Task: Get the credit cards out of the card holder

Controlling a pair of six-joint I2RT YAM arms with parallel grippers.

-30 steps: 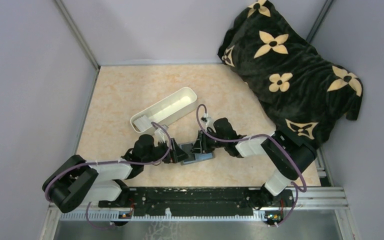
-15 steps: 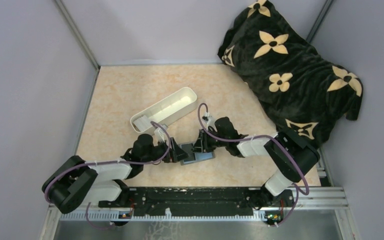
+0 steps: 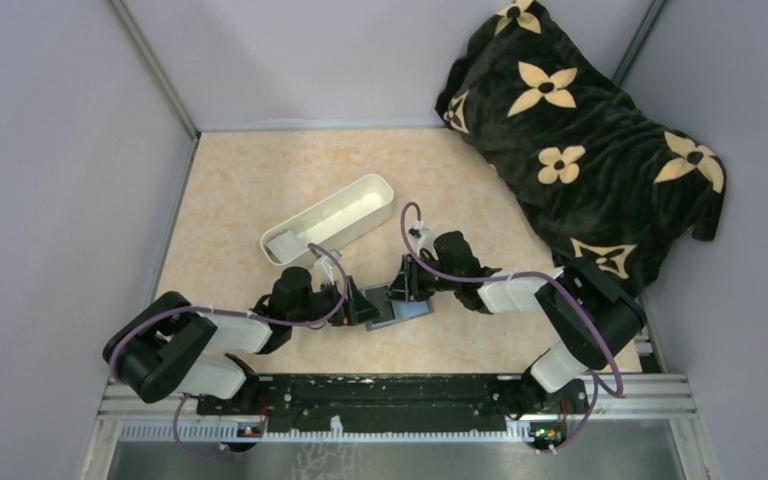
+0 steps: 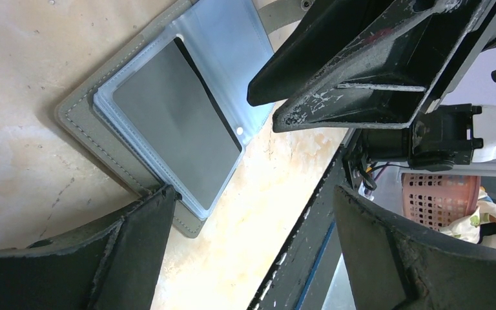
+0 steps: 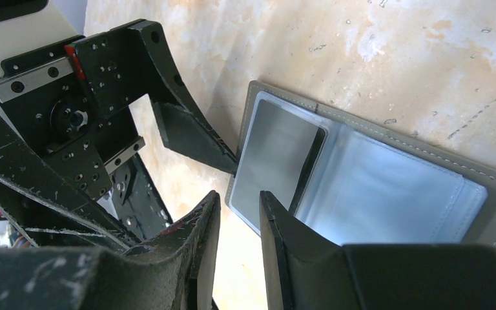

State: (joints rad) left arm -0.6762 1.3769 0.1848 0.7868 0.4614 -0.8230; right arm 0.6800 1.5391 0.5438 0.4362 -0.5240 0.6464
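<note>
On the beige table (image 3: 240, 180) the card holder (image 5: 361, 181) is laid open; left gripper (image 4: 255, 194) spread wide, right gripper (image 5: 239, 200) barely parted.

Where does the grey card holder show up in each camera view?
Top external: card holder low centre, between the two arms' ends.
Left wrist: card holder upper left, lying open.
Right wrist: card holder centre to right edge, lying open.
Shared landmark: the dark card in its clear pocket, in both wrist views.

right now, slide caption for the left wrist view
Open left gripper at flat grey bifold card holder, dark rectangular card in its pocket
</note>
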